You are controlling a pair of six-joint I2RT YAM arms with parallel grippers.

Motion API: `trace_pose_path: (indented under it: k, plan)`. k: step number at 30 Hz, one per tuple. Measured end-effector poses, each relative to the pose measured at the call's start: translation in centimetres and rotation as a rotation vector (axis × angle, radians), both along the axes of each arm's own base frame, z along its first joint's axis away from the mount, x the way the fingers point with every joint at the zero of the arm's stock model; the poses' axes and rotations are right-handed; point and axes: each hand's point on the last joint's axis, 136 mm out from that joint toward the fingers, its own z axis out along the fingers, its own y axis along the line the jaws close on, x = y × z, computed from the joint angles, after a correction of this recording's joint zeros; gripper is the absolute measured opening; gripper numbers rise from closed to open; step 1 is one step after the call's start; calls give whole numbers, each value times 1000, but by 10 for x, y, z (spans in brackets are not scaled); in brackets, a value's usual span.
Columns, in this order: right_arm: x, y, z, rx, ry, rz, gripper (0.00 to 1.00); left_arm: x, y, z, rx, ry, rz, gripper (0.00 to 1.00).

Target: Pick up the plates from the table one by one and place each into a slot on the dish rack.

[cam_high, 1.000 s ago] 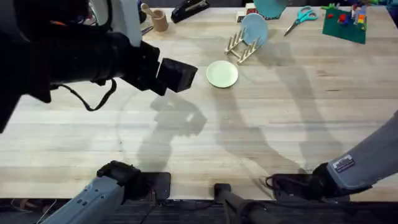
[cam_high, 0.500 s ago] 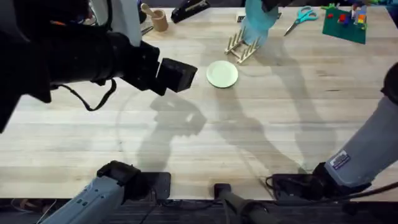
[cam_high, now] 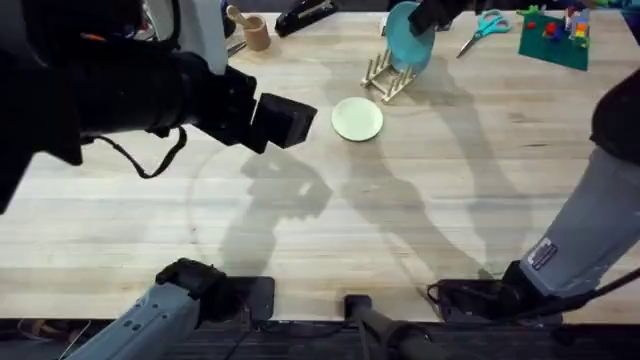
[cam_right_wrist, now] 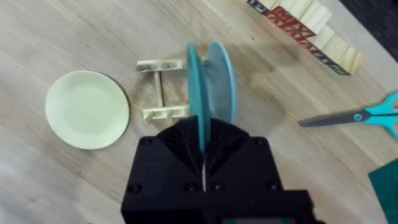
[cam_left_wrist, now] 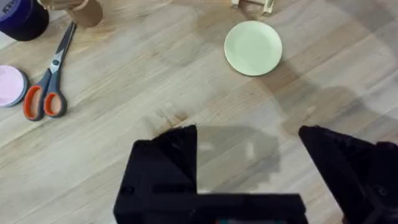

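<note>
Right gripper [cam_right_wrist: 202, 158] clamps the teal plate [cam_right_wrist: 194, 93] upright over the dish rack [cam_right_wrist: 160, 89]; left gripper [cam_left_wrist: 249, 162] gapes open.

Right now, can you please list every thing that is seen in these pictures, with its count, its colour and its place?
round turquoise plastic plate: one, teal, upright over the rack, clamped in the right fingers
paler sky-blue plate: one, standing in the rack
round cream-yellow plastic plate: one, flat on the table beside the rack
light-wood dish rack: one, far centre
butcher-block table: one, light wood
orange-handled scissors: one pair
teal-handled scissors: one pair, far right
small pink dish: one
wooden cup: one
left gripper: black, open, empty
right gripper: black
</note>
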Motion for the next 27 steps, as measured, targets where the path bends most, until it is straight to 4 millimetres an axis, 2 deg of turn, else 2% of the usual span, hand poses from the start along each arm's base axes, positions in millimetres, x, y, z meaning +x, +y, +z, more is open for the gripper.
trace_pose_path:
  k: [5, 27]
  plan:
    - [1, 0, -7, -8, 9, 15, 29, 0, 0, 0, 2, -1, 2, 995]
    - [1, 2, -7, -12, 6, 27, 28, 0, 1, 0, 2, -1, 2, 994]
